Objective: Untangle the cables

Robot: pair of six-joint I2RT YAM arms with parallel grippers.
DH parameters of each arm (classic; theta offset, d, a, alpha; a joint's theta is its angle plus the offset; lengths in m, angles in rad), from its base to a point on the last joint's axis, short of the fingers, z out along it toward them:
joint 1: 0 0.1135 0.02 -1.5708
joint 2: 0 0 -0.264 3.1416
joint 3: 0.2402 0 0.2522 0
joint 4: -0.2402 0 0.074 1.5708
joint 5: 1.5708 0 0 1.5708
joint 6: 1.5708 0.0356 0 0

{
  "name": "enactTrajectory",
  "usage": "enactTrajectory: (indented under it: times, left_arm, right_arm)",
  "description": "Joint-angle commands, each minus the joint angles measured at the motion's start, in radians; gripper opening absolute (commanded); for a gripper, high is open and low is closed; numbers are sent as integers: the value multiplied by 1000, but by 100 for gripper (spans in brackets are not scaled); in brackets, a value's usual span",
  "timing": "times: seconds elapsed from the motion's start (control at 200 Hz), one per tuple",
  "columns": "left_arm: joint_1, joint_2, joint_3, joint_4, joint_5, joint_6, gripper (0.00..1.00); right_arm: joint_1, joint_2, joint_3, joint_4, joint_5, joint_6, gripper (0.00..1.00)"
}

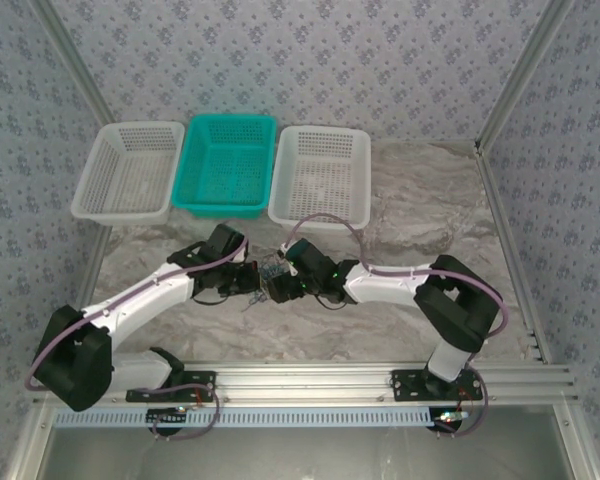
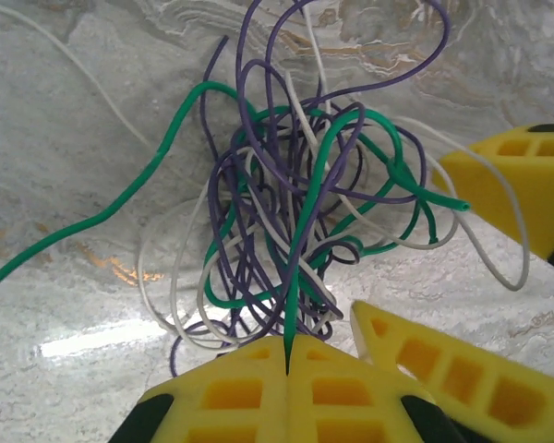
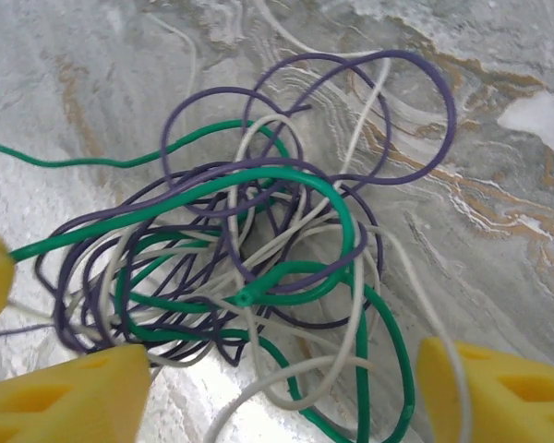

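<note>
Left wrist view: left gripper (image 2: 286, 349) has its yellow ribbed fingers (image 2: 231, 397) pressed together, with one thin green cable (image 2: 300, 249) pinched in the seam between the tips. From the pinch, that strand rises into a loose knot of thin green, purple and white cables (image 2: 249, 166), looped through one another over the grey marbled tabletop (image 2: 65, 120). A long green tail trails off to the left of the knot, a white strand runs away to the upper left, and one cut green end pokes out on the right. Right wrist view: right gripper (image 3: 286, 406) has its yellow fingers (image 3: 74, 397) standing well apart, one on each side of the lower edge of the same knot. Several white and green loops lie in the gap between them; whether either finger touches a strand I cannot tell. Top external view: both grippers meet nose to nose at the middle of the table, the small tangle between them. Along the far edge sit three perforated plastic baskets in a row: white basket (image 1: 128, 170), teal basket (image 1: 228, 165), second white basket (image 1: 322, 175), well apart from the tangle.
</note>
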State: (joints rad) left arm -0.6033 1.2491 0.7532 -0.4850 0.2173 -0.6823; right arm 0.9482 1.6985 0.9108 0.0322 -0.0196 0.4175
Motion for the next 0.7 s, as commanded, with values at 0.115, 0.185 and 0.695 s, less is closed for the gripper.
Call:
enactTrajectory:
  times: [0.115,0.185,0.695]
  left_arm:
    - [-4,-95,13,-1,44,-11,0]
    - [6,-128,22,-22,52,-14,0]
    - [393,-364,41,-226,98,-2,0]
  right_arm:
    - [-58,-8,-9,32,47,32,36]
    - [-90,-26,-39,32,49,55,7]
    - [-304,-351,-433,-23,153,314,0]
